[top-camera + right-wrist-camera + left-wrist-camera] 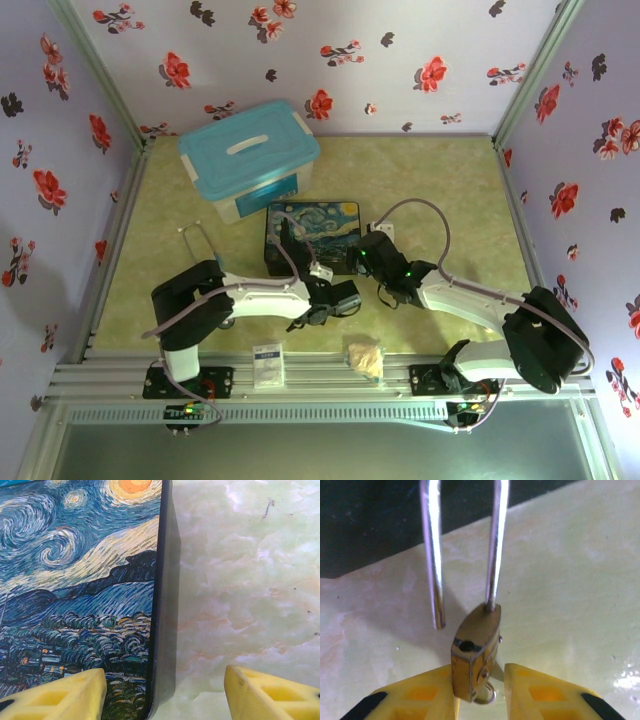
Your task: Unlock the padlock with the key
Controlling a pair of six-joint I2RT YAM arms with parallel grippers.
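Marbled tabletop (570, 580); padlock (475, 655) in left jaws, shackle (432, 555) top cut off

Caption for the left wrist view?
Left gripper pinches the brass padlock, one shackle leg free of its body.

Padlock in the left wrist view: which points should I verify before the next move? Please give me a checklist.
1. Grip on the padlock by the left end effector: ok, clamped between its fingers.
2. State of the shackle: ok, one leg is free of the body.
3. Seat of the key underneath: cannot tell, a silvery bit shows there.
4. Is the right end effector open and holding nothing: ok.
5. Is it clear of the painted box: not ok, it straddles the box's edge.
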